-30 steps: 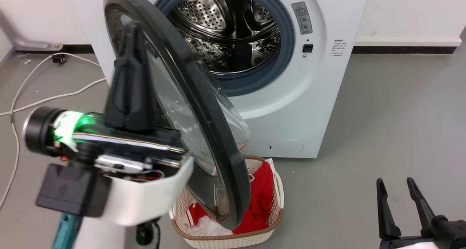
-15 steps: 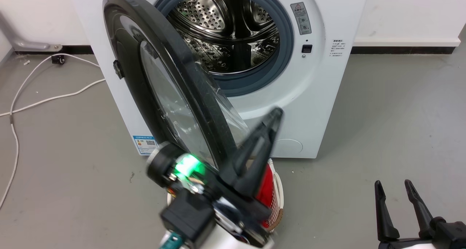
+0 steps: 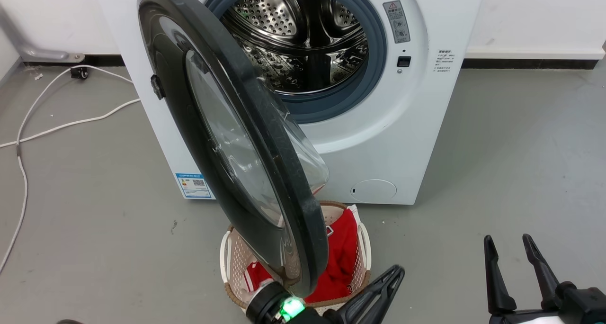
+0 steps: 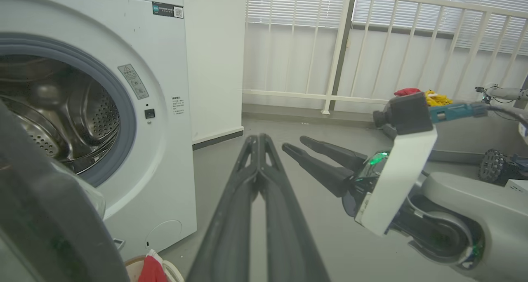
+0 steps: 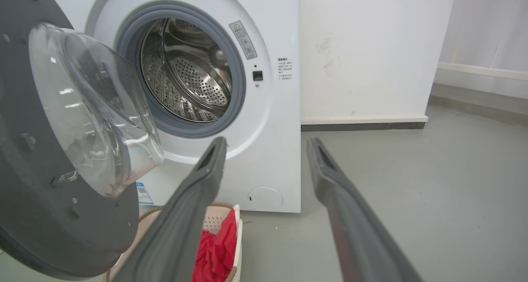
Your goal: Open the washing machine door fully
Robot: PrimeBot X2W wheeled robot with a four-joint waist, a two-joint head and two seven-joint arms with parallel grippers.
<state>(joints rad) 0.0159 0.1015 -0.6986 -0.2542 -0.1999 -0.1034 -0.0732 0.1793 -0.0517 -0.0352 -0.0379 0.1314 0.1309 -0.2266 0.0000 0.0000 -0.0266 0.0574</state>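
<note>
The white washing machine [image 3: 393, 139] stands with its steel drum [image 3: 303, 44] exposed. Its round black door [image 3: 177, 106], hinged on the left, is swung out towards me at roughly a right angle, and the glass bowl [image 5: 95, 109] bulges from its inner side. My left gripper [image 3: 396, 271] sits low, just right of the door's bottom edge, shut on nothing and clear of the door. In the left wrist view that gripper [image 4: 258, 138] points past the machine [image 4: 165, 158]. My right gripper [image 3: 507, 238] hangs open at the lower right, well away from the door [image 5: 62, 216].
A beige perforated basket [image 3: 362, 248] with red cloth stands on the floor under the open door. A white cable [image 3: 71, 122] runs over the grey floor at the left. Behind the machine is a white wall; a railing [image 4: 338, 47] stands off to the side.
My left gripper has dropped from the door's outer face, swung down and to the right, and now sits at the bottom of the head view. The door has stayed put.
</note>
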